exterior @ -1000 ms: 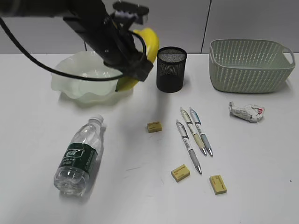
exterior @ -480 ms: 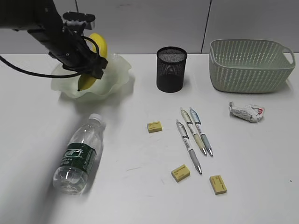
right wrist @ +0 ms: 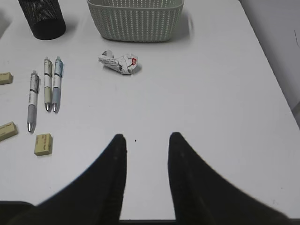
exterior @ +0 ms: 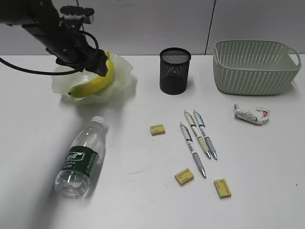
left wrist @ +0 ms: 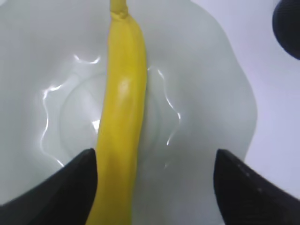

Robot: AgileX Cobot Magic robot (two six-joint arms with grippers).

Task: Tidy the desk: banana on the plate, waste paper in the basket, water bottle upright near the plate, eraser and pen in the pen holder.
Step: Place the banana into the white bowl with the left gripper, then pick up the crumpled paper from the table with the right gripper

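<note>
The yellow banana (exterior: pixel 93 85) lies in the pale green wavy plate (exterior: pixel 121 71) at the back left. My left gripper (exterior: pixel 102 67) hovers just over it, open; in the left wrist view the banana (left wrist: pixel 122 108) lies on the plate (left wrist: pixel 211 103) beside the left finger of the gripper (left wrist: pixel 154 159). A water bottle (exterior: pixel 82 157) lies on its side at the front left. Three pens (exterior: pixel 198 138) and three yellow erasers (exterior: pixel 157 129) (exterior: pixel 184 176) (exterior: pixel 222 188) lie mid-table. Waste paper (exterior: pixel 251 114) lies before the basket (exterior: pixel 255 66). My right gripper (right wrist: pixel 146 138) is open and empty.
The black mesh pen holder (exterior: pixel 174 70) stands between plate and basket at the back. The right wrist view shows the pens (right wrist: pixel 44 89), the waste paper (right wrist: pixel 119 63), the basket (right wrist: pixel 136 18) and the table's right edge.
My left arm carried the banana leftward from beside the pen holder to the plate and lowered it. The jaws have opened and the banana now lies in the plate.
</note>
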